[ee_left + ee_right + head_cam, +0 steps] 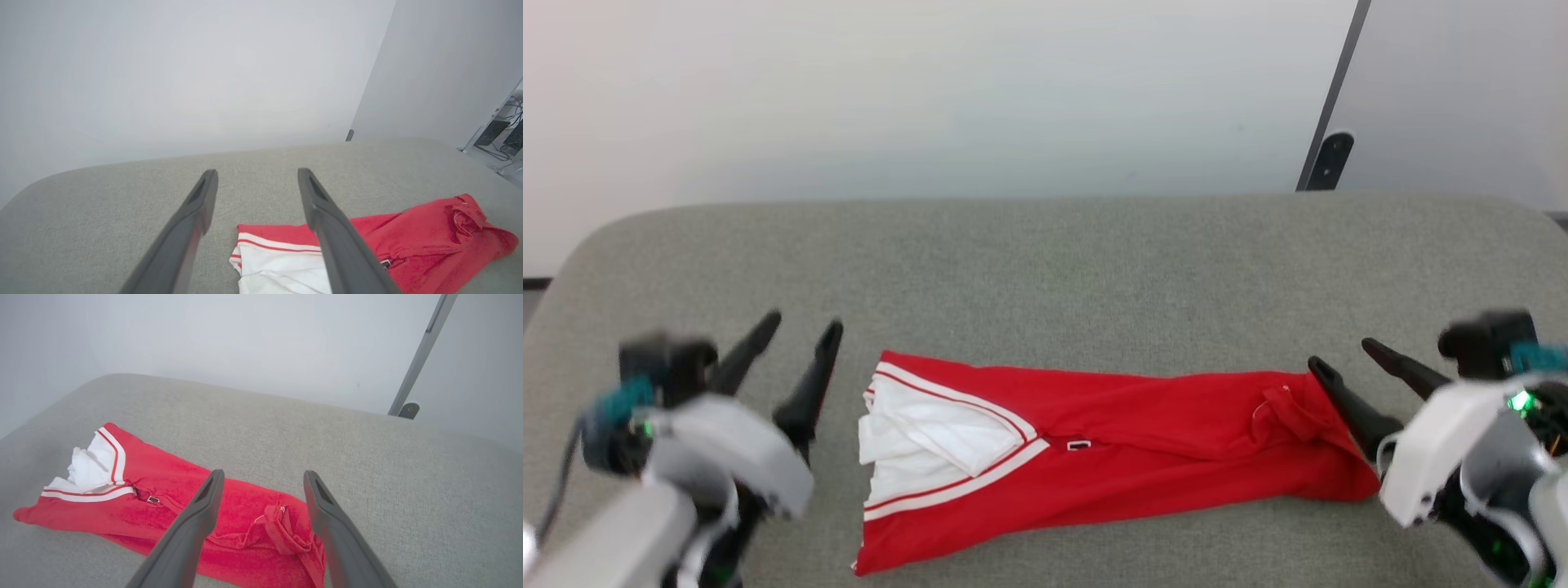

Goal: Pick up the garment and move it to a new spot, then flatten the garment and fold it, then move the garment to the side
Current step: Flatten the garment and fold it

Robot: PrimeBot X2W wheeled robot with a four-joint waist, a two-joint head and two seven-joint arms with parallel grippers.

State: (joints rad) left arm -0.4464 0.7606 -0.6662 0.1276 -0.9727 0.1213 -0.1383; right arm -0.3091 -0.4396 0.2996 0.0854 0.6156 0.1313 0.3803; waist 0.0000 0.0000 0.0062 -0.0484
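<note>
Two grippers, both spread wide, and nothing is held in either. The left gripper [803, 322] is moving high above the table, off to the left of the white-trimmed neck end of the red jersey [1143, 441], with the striped trim lying well below it. The right gripper [1341, 353] is at the opposite end, well above the bunched hem. No cloth is touched there. Between the two, the jersey is laid out on the grey cushioned top [1045, 261] as a long narrow strip, so a lengthwise fold looks done. Probably left to do: the strip folded across, that rumpled hem end smoothed, then the bundle shifted to the side.
</note>
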